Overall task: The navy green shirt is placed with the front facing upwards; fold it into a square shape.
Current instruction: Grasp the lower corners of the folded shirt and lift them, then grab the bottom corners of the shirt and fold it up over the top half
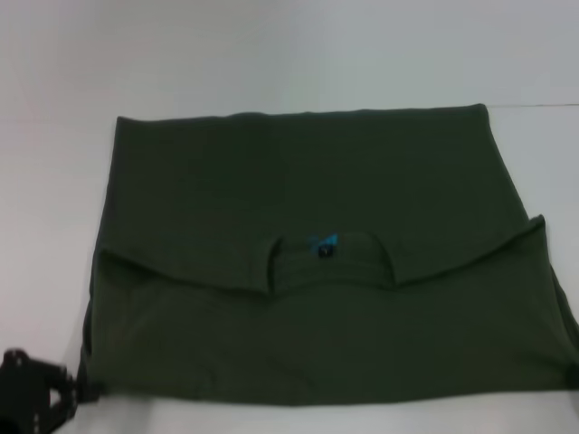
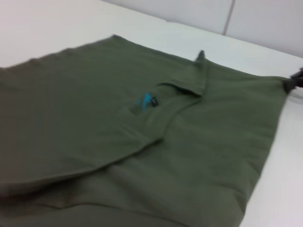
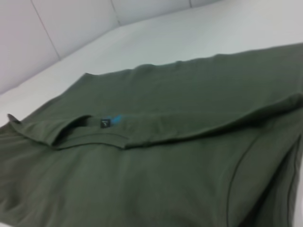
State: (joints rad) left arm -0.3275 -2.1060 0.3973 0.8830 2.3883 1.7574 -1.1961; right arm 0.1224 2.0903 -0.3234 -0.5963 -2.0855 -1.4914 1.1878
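The navy green shirt [image 1: 308, 271] lies spread on the white table [image 1: 54, 181] as a wide rectangle, one layer folded over another. Its collar [image 1: 330, 262] sits near the middle, with a small blue-and-black label [image 1: 323, 244] inside it. The same label [image 2: 147, 100] [image 3: 110, 121] appears in both wrist views. My left gripper [image 1: 36, 393] is a dark shape at the shirt's near left corner. Part of my right gripper [image 2: 294, 81] shows at the shirt's near right corner in the left wrist view. It is a dark sliver [image 1: 574, 372] at the edge of the head view.
Bare white table surrounds the shirt at the back [image 1: 298, 54] and on the left. White wall panels [image 3: 57, 23] rise behind the table in the wrist views.
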